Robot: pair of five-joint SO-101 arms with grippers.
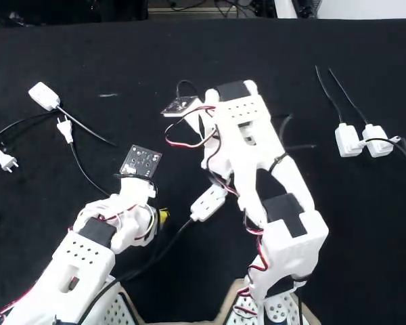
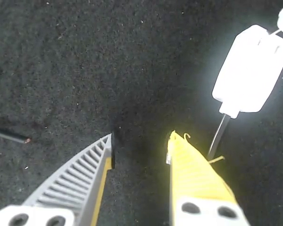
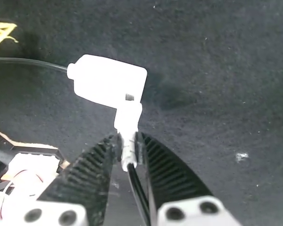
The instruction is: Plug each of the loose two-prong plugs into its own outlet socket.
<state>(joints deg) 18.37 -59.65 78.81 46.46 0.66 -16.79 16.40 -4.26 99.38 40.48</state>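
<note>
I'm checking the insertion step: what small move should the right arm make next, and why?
Probably press the plug a little deeper into the outlet socket. The right end effector is shut on the plug, whose front meets the socket, but full seating cannot be confirmed.

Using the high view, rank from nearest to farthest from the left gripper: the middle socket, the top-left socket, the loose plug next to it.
1. Middle socket, just right of the left gripper.
2. Loose plug, up and left.
3. Top-left socket, beyond that plug.
</note>
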